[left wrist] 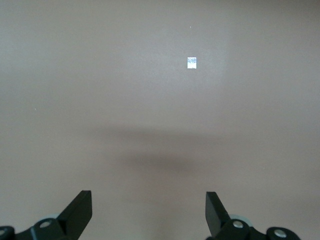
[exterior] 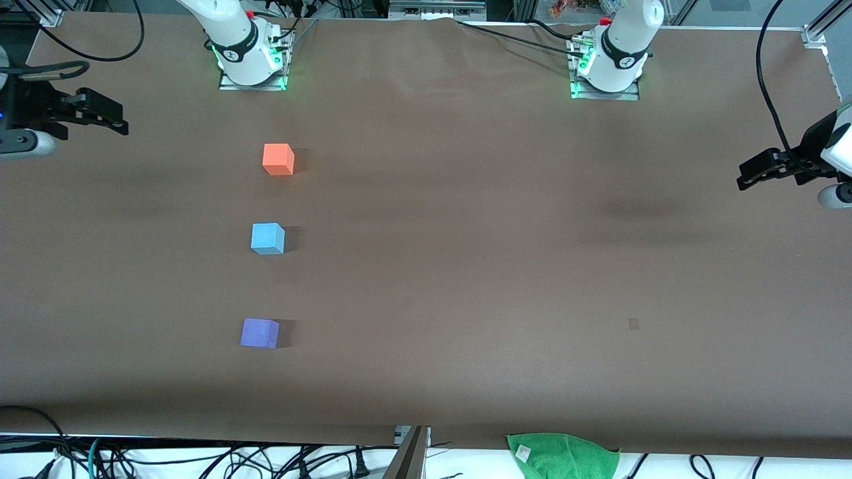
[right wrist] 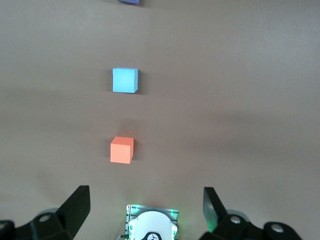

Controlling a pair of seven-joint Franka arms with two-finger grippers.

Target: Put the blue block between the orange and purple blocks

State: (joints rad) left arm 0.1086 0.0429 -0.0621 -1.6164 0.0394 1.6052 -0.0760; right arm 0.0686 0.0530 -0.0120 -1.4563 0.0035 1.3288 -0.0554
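Observation:
Three small cubes stand in a row toward the right arm's end of the table. The orange block (exterior: pixel 278 159) (right wrist: pixel 121 150) is closest to the right arm's base. The blue block (exterior: pixel 267 238) (right wrist: pixel 125 80) sits between it and the purple block (exterior: pixel 259 332) (right wrist: pixel 129 2), which is nearest the front camera. My right gripper (exterior: pixel 118 123) (right wrist: pixel 146 200) hangs open and empty over that end's table edge, apart from the cubes. At the other end my left gripper (exterior: pixel 744 179) (left wrist: pixel 148 205) is open and empty over bare table.
The brown table cover (exterior: pixel 466 266) carries a small pale mark (exterior: pixel 633 324) (left wrist: pixel 192 62) toward the left arm's end. A green cloth (exterior: pixel 562 456) lies at the table's near edge. The right arm's base (exterior: pixel 249 56) (right wrist: pixel 150 225) and left arm's base (exterior: pixel 609 63) stand along the robots' edge.

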